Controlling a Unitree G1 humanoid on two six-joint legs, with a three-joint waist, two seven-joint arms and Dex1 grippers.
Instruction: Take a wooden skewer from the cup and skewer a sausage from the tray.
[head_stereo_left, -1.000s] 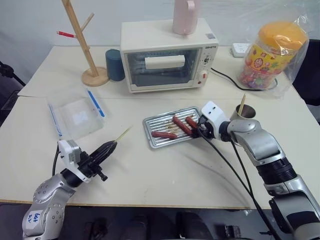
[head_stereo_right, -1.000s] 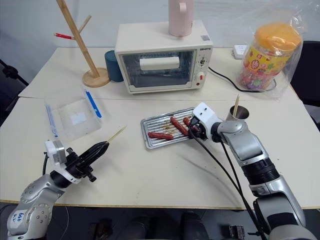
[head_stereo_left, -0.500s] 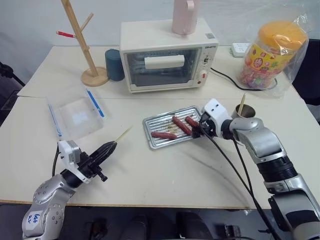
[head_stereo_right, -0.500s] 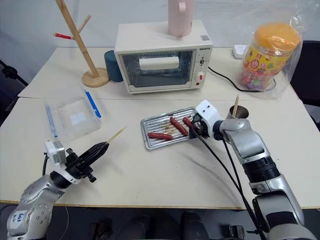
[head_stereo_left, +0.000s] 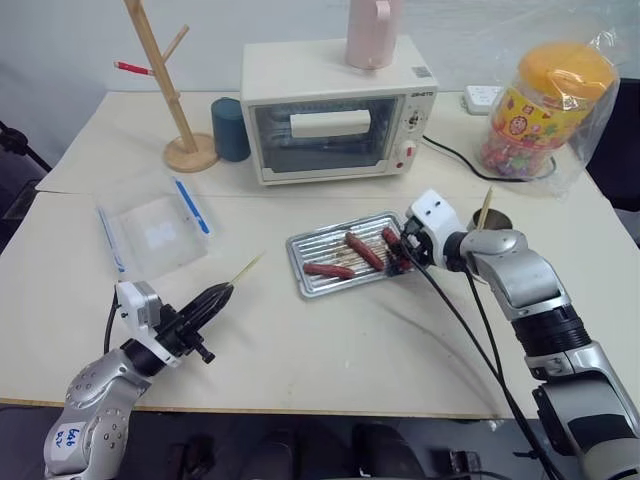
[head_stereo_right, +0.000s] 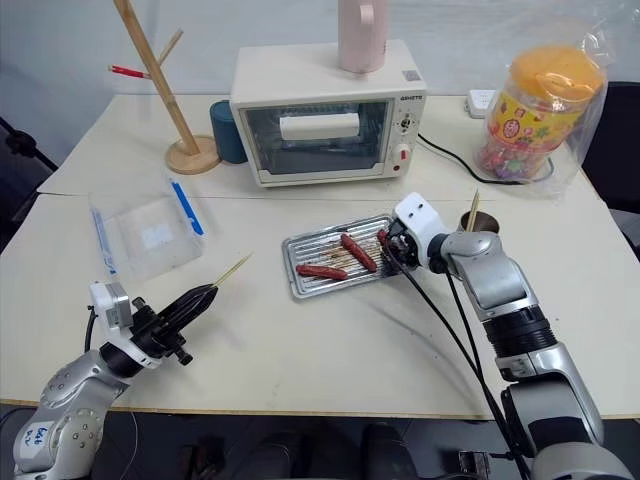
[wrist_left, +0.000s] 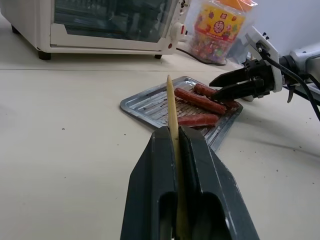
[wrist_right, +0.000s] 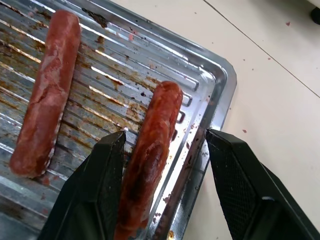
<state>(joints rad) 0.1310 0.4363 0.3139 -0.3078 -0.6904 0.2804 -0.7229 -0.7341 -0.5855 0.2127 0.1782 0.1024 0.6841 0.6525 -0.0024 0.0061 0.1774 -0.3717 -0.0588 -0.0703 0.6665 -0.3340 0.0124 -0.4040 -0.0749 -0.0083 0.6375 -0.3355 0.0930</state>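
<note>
The silver tray (head_stereo_left: 315, 245) lies mid-table and holds three sausages (head_stereo_left: 329, 270) (head_stereo_left: 364, 251) (head_stereo_left: 390, 240). My right gripper (head_stereo_left: 398, 255) is at the tray's right end. It is open, with its fingers (wrist_right: 100, 190) on either side of the rightmost sausage (wrist_right: 152, 150). That sausage lies against one finger and apart from the other. Near the table's front left, my left gripper (head_stereo_left: 215, 298) is shut on a wooden skewer (wrist_left: 171, 105), whose tip points toward the tray. The cup (head_stereo_left: 497, 219) stands behind my right arm with another skewer (head_stereo_left: 485, 208) in it.
A toaster oven (head_stereo_left: 335, 110) with a pink jug (head_stereo_left: 372, 30) on top stands at the back. A dark blue cylinder (head_stereo_left: 230, 130) and a wooden tree stand (head_stereo_left: 175, 100) are to its left. A clear plastic box (head_stereo_left: 155, 232) lies at the left, and a bagged candy jar (head_stereo_left: 545, 105) is at the back right.
My right wrist has edged slightly toward the tray's far right corner, staying over the rightmost sausage. The left gripper and its skewer have not moved.
</note>
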